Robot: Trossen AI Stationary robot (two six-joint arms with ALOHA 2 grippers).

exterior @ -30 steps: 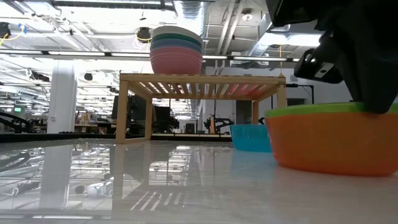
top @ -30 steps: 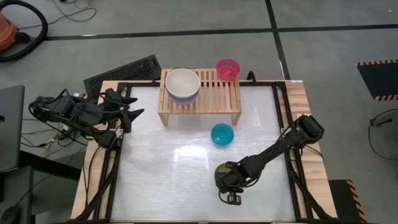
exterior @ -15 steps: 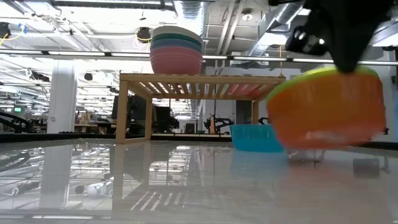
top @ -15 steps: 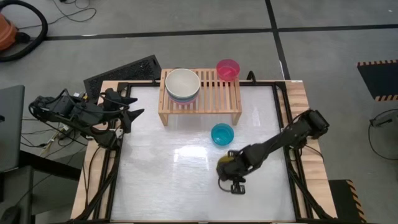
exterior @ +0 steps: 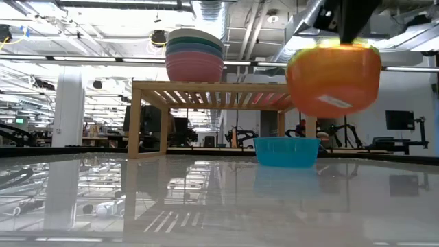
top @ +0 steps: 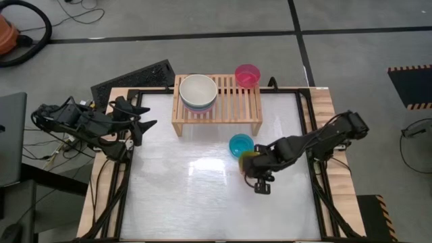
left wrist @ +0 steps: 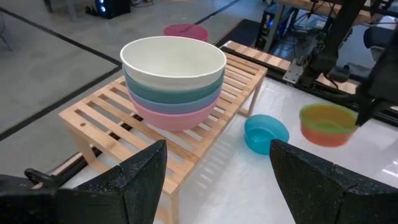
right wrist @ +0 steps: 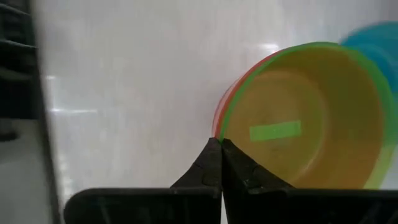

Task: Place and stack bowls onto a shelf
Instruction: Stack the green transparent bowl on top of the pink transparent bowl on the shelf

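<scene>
You've got the shelf at 12 o'clock on the table. Stack of large bowls sits on its left end, one small bowl on its right rear corner. Another small bowl lies on the table in front of the shelf's right end. Nested pair hangs off the table just right of its centre, pinched at the rim by the right gripper. Left gripper waits at 9 o'clock.

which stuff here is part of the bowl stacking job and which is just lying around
Part of the job:
- shelf
- big stack on the shelf, cream bowl on top
- pink bowl at the shelf's back edge
- cyan bowl on the table
- orange and green bowls, nested, held in the air by the right tool

Lying about:
- black panel
- left tool, parked, open
</scene>
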